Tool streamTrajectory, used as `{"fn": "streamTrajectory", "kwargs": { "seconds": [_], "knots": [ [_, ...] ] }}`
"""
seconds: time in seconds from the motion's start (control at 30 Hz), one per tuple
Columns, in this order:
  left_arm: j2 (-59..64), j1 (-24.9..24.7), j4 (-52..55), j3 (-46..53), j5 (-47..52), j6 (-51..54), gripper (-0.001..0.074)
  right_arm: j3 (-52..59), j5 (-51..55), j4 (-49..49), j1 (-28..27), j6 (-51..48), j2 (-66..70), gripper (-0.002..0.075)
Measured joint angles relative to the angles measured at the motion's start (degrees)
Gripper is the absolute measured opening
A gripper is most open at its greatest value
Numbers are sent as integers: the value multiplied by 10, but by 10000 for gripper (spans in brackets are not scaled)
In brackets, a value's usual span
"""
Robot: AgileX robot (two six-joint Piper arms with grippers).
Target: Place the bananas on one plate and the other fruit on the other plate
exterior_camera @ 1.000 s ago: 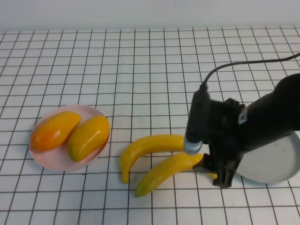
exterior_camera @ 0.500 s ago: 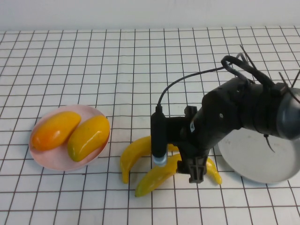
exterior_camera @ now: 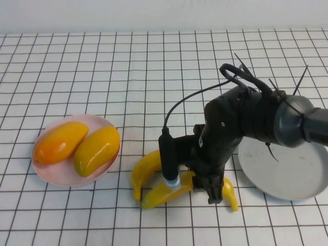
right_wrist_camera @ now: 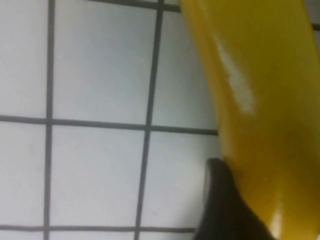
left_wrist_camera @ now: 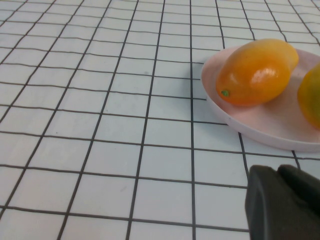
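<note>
black right arm (exterior_camera: pixel 246 128), looped cable, black pincer (exterior_camera: pixel 212 190)

A lab-style test bench: white gridded tabletop (exterior_camera: pixel 102 72), plain backdrop.

Two plump glossy mango-like fruits (exterior_camera: pixel 77 145) lie on the round pale pink plate (exterior_camera: pixel 57 175), left; two long curved plastic bananas (exterior_camera: pixel 148 179) lie centre under the right gripper (exterior_camera: pixel 212 192); the round pale grey plate (exterior_camera: pixel 292 177) lies right; the left gripper (left_wrist_camera: pixel 282 205) is apparently beside the pink plate.
</note>
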Motion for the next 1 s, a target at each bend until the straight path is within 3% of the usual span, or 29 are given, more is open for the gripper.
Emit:
{"fn": "streamTrajectory", "kwargs": {
  "seconds": [0.13,0.37,0.53,0.77,1.0],
  "knots": [
    [0,0,0,0,0,0,-1,-4,3,0,0,43,-1,321],
    [0,0,0,0,0,0,-1,-23,74,-20,-12,225,-89,321],
    [0,0,0,0,0,0,-1,10,116,-28,-102,331,-171,321],
    [0,0,0,0,0,0,-1,114,53,-38,-252,406,-205,321],
    [0,0,0,0,0,0,-1,120,27,-109,-277,453,-152,321]
  ]
}}
